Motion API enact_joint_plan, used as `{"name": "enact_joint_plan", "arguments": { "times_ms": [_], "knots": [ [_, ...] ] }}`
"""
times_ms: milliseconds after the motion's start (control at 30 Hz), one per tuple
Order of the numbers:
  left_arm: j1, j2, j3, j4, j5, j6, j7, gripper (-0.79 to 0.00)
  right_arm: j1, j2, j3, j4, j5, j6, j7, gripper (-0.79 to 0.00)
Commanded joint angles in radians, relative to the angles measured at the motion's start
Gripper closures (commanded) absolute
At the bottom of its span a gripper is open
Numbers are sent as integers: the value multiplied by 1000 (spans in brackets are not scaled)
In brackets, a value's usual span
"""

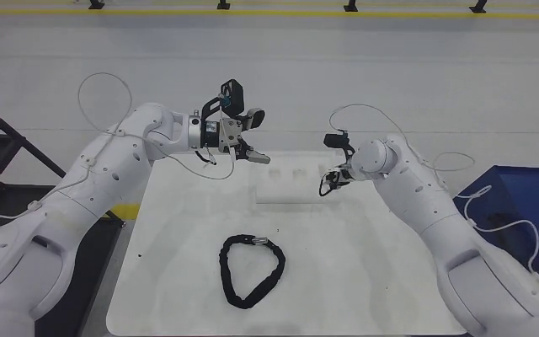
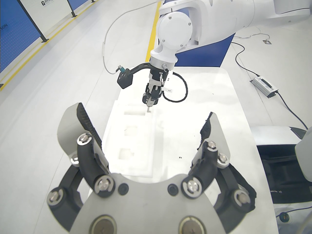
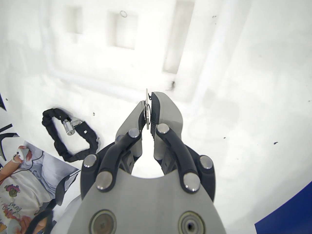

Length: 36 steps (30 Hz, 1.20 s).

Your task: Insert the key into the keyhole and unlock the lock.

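The key (image 3: 147,93) showed only edge-on, mostly hidden inside the right pincer (image 3: 148,98), which was clamped on it above the foam tray (image 1: 290,187). The left pincer (image 2: 145,112) gaped wide, empty. The chain lock (image 1: 251,270) lay toward the table's (image 1: 379,278) near edge.

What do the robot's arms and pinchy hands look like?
The left arm and right arm are smooth, rounded, white, with thin pale cables looping off. The left gripper and right gripper have grey metal fingers, ribbed black pads, black links, shiny bolts.
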Motion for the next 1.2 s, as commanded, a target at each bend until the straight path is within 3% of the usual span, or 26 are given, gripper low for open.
{"name": "enact_joint_plan", "arguments": {
  "times_ms": [0, 267, 400, 500, 800, 1167],
  "knots": [
    [0, 0, 0, 0, 0, 0, 0, -785, -26, 23, 31, -85, -11, 15, 24, 0],
    [0, 0, 0, 0, 0, 0, 0, -785, -227, 138, 239, -536, -86, 98, 147, 0],
    [0, 0, 0, 0, 0, 0, 0, -785, -359, 181, 375, -725, -75, 66, 112, 0],
    [0, 0, 0, 0, 0, 0, 0, -785, -457, 202, 478, -830, 18, -20, 92, 0],
    [0, 0, 0, 0, 0, 0, 0, -785, -627, 236, 697, -853, 358, -300, 79, 0],
    [0, 0, 0, 0, 0, 0, 0, -785, -689, 248, 774, -817, 453, -359, 15, 0]
  ]
}}
